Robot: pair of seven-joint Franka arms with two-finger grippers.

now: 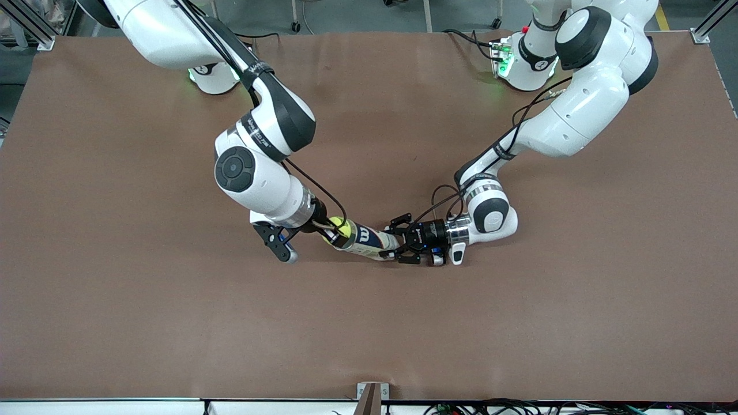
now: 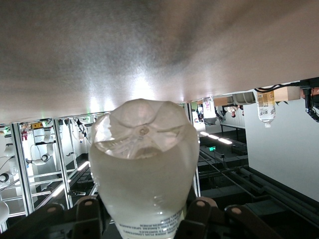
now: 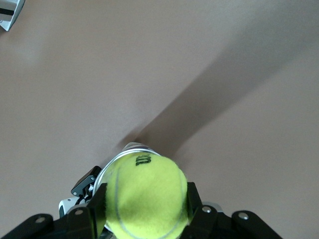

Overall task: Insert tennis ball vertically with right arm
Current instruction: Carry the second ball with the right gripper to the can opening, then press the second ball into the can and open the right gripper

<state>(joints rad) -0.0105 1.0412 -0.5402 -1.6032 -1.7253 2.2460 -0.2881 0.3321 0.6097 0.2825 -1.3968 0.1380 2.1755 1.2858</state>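
- Yellow-green tennis ball (image 3: 146, 195) sits pinched in the right end effector (image 1: 333, 230), right at the open mouth of the clear can (image 1: 369, 241).
- Left end effector (image 1: 403, 246) clamps the can's closed base, holding it tilted over the brown tabletop (image 1: 519, 323), roughly mid-table, well away from every edge.
- Insertion is in hand; next, I judge, the ball must line up with the mouth and be pushed in.
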